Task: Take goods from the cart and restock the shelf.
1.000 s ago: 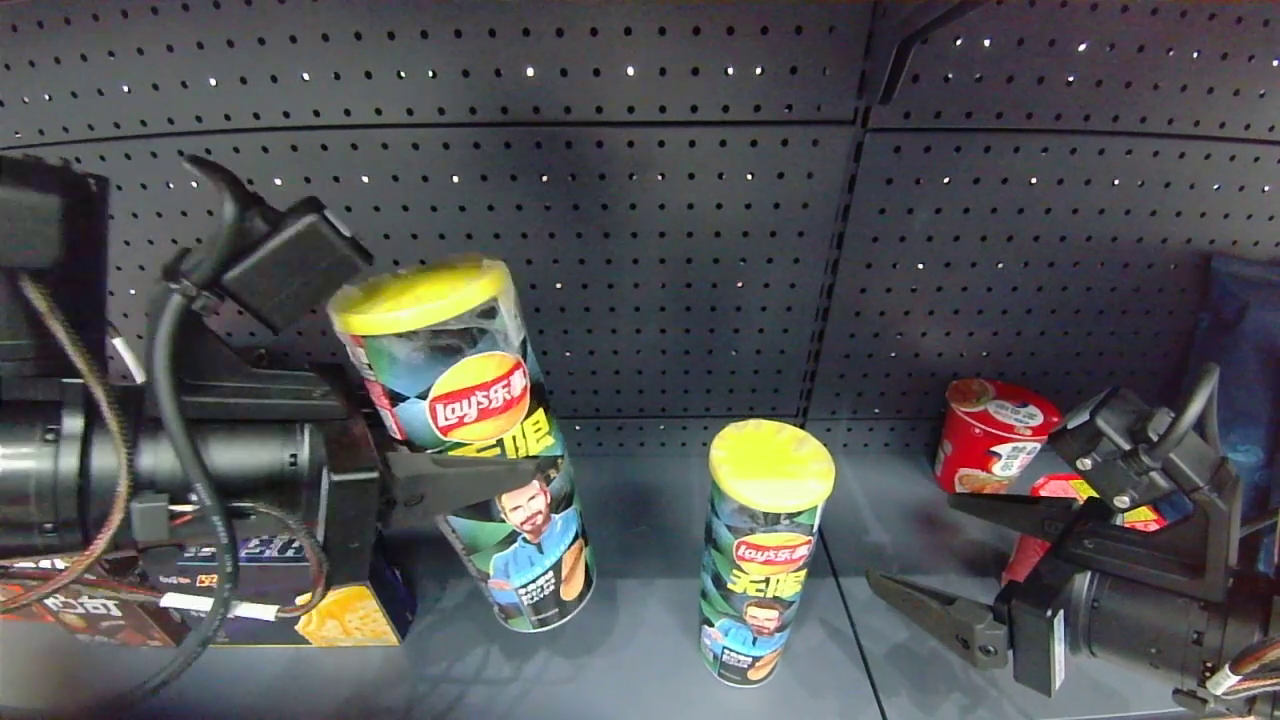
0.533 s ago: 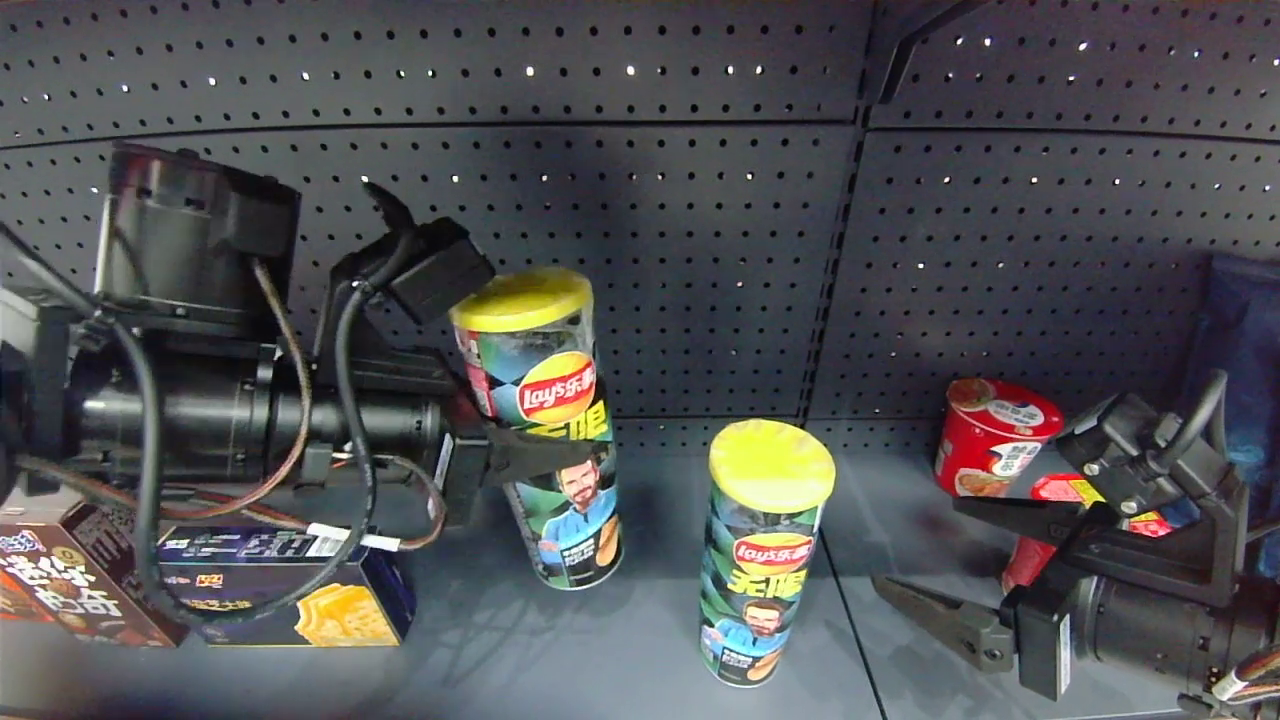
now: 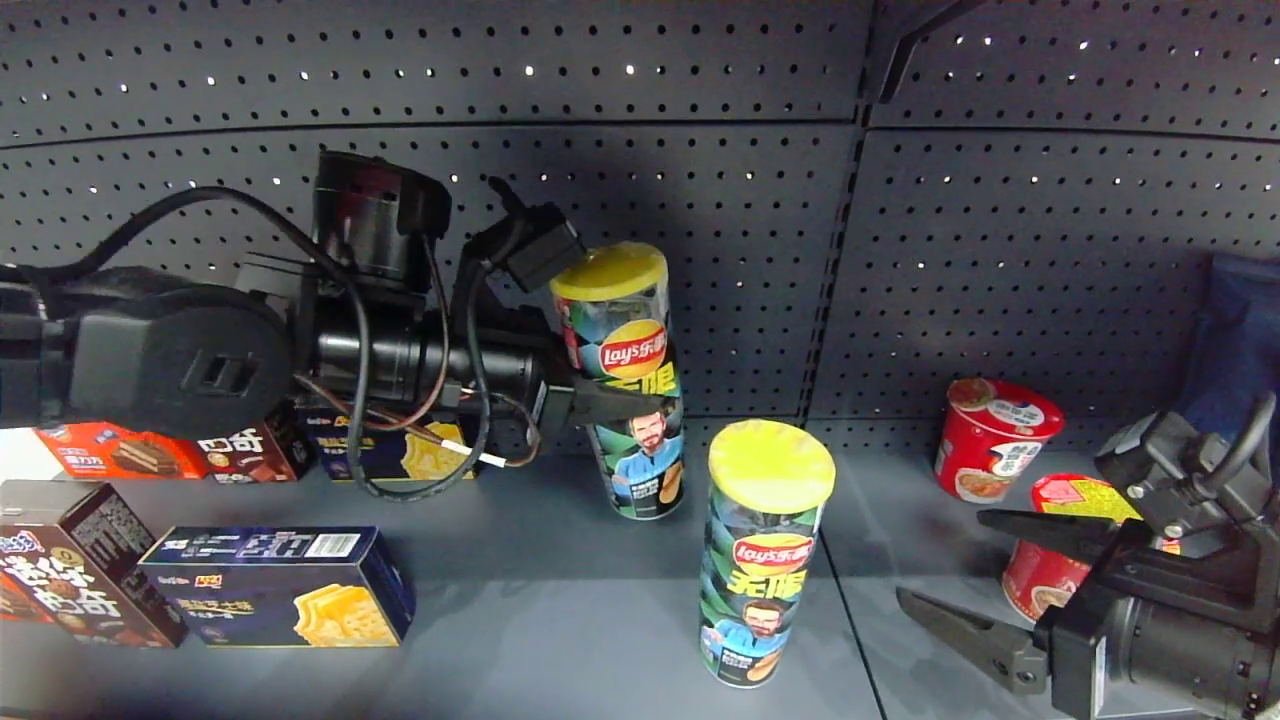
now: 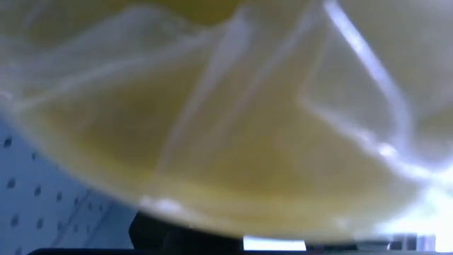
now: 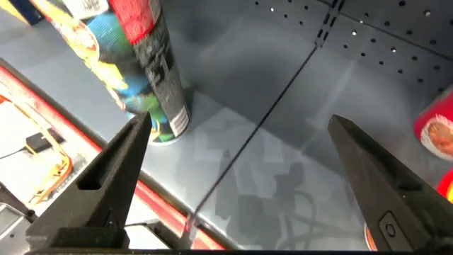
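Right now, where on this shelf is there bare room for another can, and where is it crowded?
Widest bare patch: the shelf between the blue box and the standing can, in front of the left gripper and its held can. A narrower strip between the standing can and the red cups holds the open right gripper. Boxes crowd the left end.

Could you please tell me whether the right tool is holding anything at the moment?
No, the right tool is open and empty, with bare shelf showing between its jaws.
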Available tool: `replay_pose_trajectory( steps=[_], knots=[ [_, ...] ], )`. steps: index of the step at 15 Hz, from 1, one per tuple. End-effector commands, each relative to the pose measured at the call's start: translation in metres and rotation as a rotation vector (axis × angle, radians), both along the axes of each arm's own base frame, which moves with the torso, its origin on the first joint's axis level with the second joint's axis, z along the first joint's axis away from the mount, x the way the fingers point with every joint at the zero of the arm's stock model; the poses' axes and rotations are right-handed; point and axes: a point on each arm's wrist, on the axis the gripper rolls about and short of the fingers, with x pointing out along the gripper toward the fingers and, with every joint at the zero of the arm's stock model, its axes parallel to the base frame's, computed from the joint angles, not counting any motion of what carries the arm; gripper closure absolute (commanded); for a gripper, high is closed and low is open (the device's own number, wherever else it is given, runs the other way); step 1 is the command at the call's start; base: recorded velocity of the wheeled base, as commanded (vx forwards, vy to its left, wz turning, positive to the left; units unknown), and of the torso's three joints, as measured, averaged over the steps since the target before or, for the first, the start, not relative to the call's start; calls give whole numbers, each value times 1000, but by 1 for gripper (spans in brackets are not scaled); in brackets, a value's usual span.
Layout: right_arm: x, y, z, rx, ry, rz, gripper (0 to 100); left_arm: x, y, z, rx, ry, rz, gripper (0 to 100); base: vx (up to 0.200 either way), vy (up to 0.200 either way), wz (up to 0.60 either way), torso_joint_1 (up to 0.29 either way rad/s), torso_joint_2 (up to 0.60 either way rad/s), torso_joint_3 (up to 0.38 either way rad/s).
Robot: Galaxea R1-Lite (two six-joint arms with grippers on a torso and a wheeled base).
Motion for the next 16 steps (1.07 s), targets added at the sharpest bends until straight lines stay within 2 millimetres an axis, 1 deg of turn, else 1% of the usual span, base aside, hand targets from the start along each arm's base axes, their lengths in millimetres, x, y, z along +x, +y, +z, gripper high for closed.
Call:
replay_pose_trajectory(
  steps=[1,4,7,10,13,14,15,16],
  knots=[
    [-7,-8,-2,7,-8,-10,0,16,-7,-12,9,18,-16,100,0,0,0,0,0,0],
    [-9,-9,-2,12,-7,-14,0,24,-9,-20,9,34,-37,100,0,0,0,0,0,0],
    [-8,-9,-2,13,-8,-14,0,39,-14,-32,11,50,-47,100,0,0,0,0,0,0],
    [-8,-9,-1,14,-11,-13,0,48,-19,-44,51,8,-79,100,0,0,0,0,0,0],
    [-8,-9,-2,11,-7,-13,0,48,-20,-49,84,20,-98,100,0,0,0,0,0,0],
    [-8,-9,-2,10,-6,-13,0,52,-22,-53,87,27,-99,100,0,0,0,0,0,0],
    [-8,-9,-2,11,-5,-14,0,54,-23,-52,85,21,-99,100,0,0,0,0,0,0],
    [-8,-9,-3,8,-4,-13,0,61,-25,-49,78,4,-98,100,0,0,0,0,0,0]
  ],
)
